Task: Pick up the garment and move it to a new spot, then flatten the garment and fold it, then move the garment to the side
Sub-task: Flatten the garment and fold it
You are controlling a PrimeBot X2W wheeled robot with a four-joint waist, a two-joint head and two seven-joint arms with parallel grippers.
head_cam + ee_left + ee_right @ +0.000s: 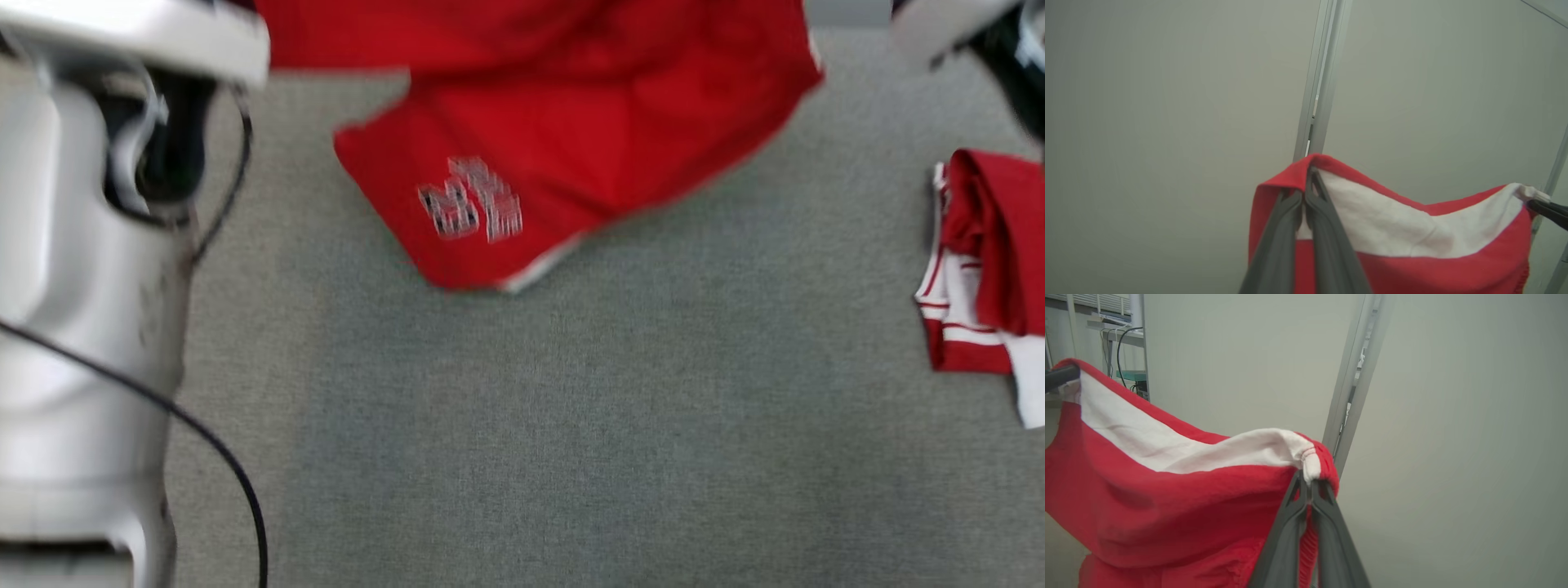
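The garment [571,122] is red with white trim and a pale printed number. It hangs lifted over the grey surface, its lower corner dangling at the top middle of the head view, blurred. My left gripper [1306,183] is shut on one end of its white-lined top edge [1392,228]. My right gripper [1309,486] is shut on the other end, at the bunched white hem [1208,453]. The cloth sags between the two. In the left wrist view the right gripper's dark fingers [1549,210] show at the far corner of the garment. In the right wrist view the left gripper's fingers [1059,377] show at the far corner.
A pile of red and white clothes [980,278] lies at the right edge of the grey surface [571,449]. My pale left forearm [82,286] and a black cable [204,441] stand at the left. Grey partition walls with a metal post [1323,81] rise behind.
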